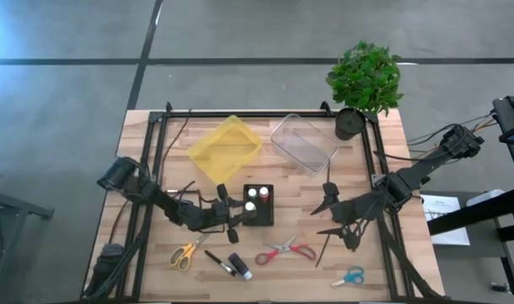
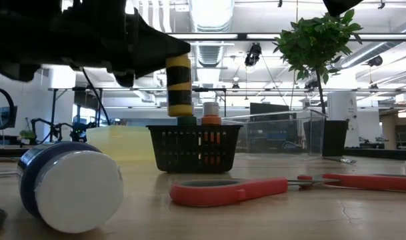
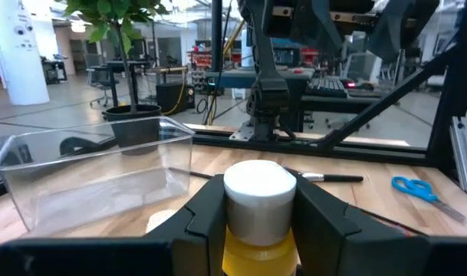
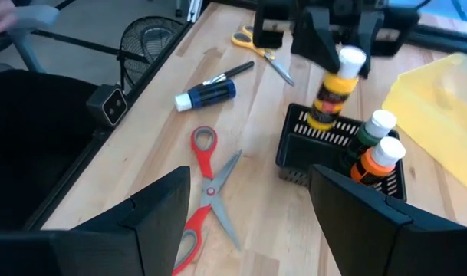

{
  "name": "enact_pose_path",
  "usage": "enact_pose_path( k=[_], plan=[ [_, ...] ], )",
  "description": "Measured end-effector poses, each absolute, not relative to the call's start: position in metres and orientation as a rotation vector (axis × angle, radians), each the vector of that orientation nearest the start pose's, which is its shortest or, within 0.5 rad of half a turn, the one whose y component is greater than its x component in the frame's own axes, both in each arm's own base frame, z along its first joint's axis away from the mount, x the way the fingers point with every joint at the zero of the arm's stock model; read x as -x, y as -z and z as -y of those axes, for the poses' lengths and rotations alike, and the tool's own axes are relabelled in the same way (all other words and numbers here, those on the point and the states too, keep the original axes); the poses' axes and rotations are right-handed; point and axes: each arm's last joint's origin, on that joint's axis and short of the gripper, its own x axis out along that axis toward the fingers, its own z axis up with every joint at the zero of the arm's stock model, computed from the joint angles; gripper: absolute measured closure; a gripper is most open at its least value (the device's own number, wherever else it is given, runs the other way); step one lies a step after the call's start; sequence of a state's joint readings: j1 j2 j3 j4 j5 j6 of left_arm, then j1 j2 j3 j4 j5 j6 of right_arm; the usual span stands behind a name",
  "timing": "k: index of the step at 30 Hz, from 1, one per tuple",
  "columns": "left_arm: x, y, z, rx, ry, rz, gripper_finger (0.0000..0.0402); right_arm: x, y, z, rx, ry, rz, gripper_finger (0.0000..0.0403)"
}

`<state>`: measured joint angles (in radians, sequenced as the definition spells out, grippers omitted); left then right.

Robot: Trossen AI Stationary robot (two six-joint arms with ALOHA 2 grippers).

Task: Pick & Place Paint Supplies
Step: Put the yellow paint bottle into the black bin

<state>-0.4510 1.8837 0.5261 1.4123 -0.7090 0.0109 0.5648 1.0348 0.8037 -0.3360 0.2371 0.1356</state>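
Note:
My left gripper (image 1: 233,217) is shut on a yellow paint bottle (image 4: 334,90) with a white cap, over the left side of the black basket (image 1: 261,218). A green bottle (image 4: 369,132) and an orange bottle (image 4: 377,162) stand upright in the basket. My right gripper (image 1: 331,217) hangs open over the table to the right of the basket, touching nothing. A blue bottle (image 2: 66,187) lies on its side near the front edge beside a dark brush (image 1: 218,261). Red scissors (image 1: 286,251), yellow scissors (image 1: 185,253) and blue scissors (image 1: 349,276) lie flat. My left gripper pinches the yellow bottle between its two fingers (image 3: 206,211), on the body just under the white cap (image 3: 259,190). The fingers come level from the table's left. The bottle is lifted clear, slightly tilted, with its lower end (image 4: 320,121) over the basket's left rim.
A yellow tray (image 1: 225,149) and a clear tray (image 1: 305,142) sit behind the basket, with a potted plant (image 1: 364,84) at the far right corner. Another thin brush (image 1: 324,245) lies near my right gripper. Black frame rails run along both table sides.

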Motion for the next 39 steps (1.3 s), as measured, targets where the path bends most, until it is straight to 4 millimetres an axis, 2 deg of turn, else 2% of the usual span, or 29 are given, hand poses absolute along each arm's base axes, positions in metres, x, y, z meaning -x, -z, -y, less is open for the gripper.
enact_pose_path(
  k=[9, 15, 39],
  plan=[
    [-0.306, -0.115, 0.118, 0.015, -0.256, 0.07, 0.0286, -0.189, -0.282, -0.111, 0.094, -0.287, -0.531, 0.014],
    [-0.317, -0.108, 0.115, 0.021, -0.246, 0.067, 0.0286, -0.189, -0.282, -0.111, 0.094, -0.288, -0.532, 0.014],
    [-0.323, -0.099, 0.114, 0.034, -0.247, 0.017, 0.0286, -0.188, -0.279, -0.111, 0.1, -0.29, -0.539, 0.014]
  ],
)
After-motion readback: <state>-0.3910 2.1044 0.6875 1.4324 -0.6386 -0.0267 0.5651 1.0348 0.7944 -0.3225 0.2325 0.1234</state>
